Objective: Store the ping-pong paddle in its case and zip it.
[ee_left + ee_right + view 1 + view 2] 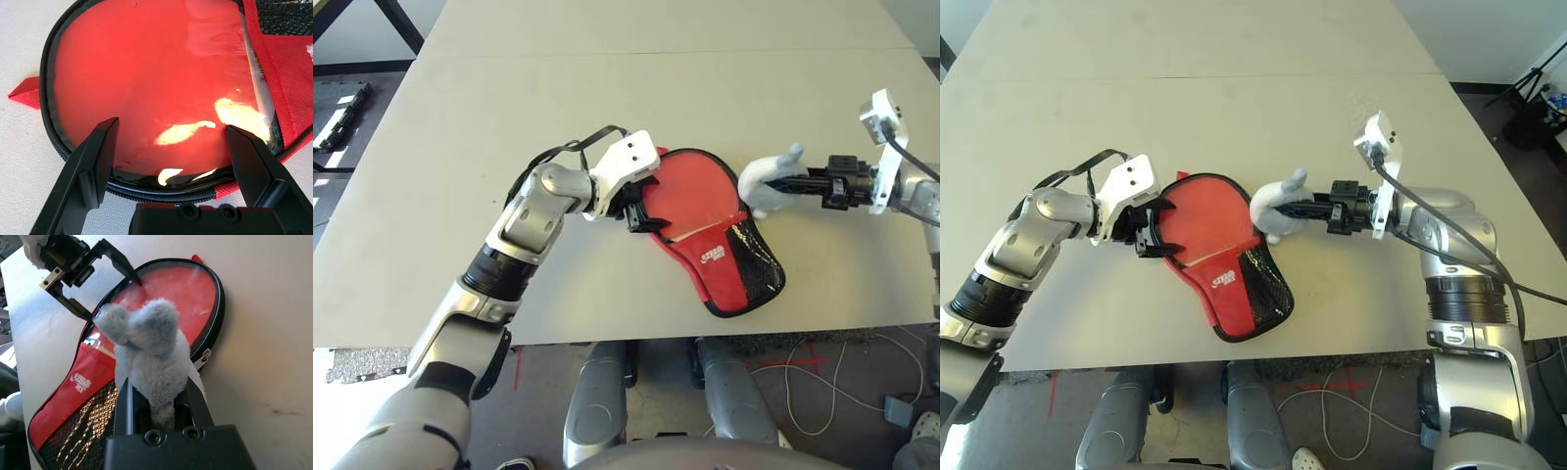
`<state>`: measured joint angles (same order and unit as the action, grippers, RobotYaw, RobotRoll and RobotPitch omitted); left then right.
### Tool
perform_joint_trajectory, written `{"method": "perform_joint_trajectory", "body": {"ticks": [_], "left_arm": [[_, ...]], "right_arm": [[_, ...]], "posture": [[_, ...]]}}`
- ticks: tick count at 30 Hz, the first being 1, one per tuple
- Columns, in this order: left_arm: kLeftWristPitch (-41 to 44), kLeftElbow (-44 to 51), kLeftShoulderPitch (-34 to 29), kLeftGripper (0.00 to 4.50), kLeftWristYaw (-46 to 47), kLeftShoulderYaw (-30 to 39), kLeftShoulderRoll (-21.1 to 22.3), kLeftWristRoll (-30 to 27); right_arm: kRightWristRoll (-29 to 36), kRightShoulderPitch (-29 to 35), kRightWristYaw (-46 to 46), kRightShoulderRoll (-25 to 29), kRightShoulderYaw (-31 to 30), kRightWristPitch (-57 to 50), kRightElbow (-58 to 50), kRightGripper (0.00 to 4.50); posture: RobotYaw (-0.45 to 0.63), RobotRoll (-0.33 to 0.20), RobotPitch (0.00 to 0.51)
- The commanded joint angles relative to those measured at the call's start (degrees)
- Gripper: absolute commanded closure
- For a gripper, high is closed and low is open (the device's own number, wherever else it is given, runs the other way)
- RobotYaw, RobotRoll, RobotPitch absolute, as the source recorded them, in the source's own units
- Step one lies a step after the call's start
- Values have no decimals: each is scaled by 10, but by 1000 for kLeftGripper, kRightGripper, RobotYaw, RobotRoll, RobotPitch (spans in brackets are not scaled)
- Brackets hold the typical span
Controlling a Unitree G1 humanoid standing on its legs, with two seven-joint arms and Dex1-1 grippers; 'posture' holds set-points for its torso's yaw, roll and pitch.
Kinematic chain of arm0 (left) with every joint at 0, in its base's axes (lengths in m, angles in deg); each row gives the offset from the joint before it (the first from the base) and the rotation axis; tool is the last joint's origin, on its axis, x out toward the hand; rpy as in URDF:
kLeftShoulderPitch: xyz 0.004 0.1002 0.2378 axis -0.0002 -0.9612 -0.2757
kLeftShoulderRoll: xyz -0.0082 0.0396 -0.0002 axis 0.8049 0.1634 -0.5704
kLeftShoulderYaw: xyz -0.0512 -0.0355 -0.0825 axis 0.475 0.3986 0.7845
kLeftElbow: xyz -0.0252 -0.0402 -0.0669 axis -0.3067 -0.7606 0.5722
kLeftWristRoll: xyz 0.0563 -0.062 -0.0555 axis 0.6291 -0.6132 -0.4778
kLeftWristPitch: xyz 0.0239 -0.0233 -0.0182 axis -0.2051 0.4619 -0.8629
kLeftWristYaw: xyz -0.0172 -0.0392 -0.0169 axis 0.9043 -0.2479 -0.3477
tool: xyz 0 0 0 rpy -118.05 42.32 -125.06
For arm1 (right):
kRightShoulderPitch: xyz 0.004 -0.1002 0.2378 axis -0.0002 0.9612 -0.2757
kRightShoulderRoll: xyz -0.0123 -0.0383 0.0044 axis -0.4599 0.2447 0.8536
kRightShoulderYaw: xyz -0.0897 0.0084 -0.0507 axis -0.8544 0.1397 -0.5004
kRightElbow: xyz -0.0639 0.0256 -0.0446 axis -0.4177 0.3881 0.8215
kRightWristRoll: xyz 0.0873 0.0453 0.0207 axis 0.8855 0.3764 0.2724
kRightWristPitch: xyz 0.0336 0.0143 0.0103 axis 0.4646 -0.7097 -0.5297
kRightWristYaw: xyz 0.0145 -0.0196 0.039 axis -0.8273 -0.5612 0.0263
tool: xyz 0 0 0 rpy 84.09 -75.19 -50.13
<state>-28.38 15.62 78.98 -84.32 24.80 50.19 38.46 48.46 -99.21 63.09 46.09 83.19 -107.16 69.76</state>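
Left wrist view looks down the left gripper [168, 147], whose two black fingers [95, 161] stand apart, straddling the rounded end of the flat ping-pong paddle with its round glossy red rubber face [146, 83]. That face lies inside the paddle-shaped soft red fabric case with black zipper edge [49, 98], the fingertips poised at the case's black rim without pinching anything that can be made out. On the opposite side of the case, the right gripper [154, 396] has its fingers closed on a small fluffy white-grey stuffed toy [146, 342], held just beside the case's edge near the zipper pull. From the head camera, the case [715, 245] lies flat on the pale grey table [656, 88], its round end toward the left gripper [636, 211] and its black mesh pocket and white logo toward the table's near edge. The case's clear plastic window lies over the red face. As a judgement, the paddle appears already seated in the case, so insertion looks done; running the zipper closed remains.
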Motion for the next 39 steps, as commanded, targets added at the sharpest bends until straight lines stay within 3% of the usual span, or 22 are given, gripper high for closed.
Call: {"method": "perform_joint_trajectory", "body": {"ticks": [1,6,13,18,22,26,27,31,38,39], "left_arm": [[22,-38,-30,0,-5,-57,-1,22],[22,-39,-29,0,-6,-58,-1,23],[19,-45,-26,0,-4,-58,-4,24],[16,-50,-24,0,-3,-58,-7,25],[12,-56,-22,0,-2,-58,-8,25],[10,-59,-21,0,-1,-58,-10,25],[9,-58,-21,0,-1,-57,-11,25],[4,-51,-23,0,-3,-54,-10,20],[14,-15,-28,0,-7,-36,4,7],[16,-7,-29,0,-8,-31,7,3]], "right_arm": [[16,25,37,28,-24,-25,-27,4250],[32,75,116,98,-62,-58,-66,4251],[120,127,121,193,-118,-59,-118,4251],[138,152,121,246,-161,-23,-130,4251],[131,159,121,261,-179,4,-124,4251],[103,148,121,243,-171,13,-104,4258],[96,141,117,236,-163,12,-96,3525],[145,117,121,257,-164,-22,-83,2211],[190,75,121,266,-155,-25,33,19],[188,65,121,260,-153,-27,57,19]], "posture": [[-51,0,305],[-51,0,303],[-54,0,301],[-58,0,299],[-61,0,298],[-61,0,297],[-61,0,297],[-61,0,297],[-63,0,302],[-63,0,302]]}}
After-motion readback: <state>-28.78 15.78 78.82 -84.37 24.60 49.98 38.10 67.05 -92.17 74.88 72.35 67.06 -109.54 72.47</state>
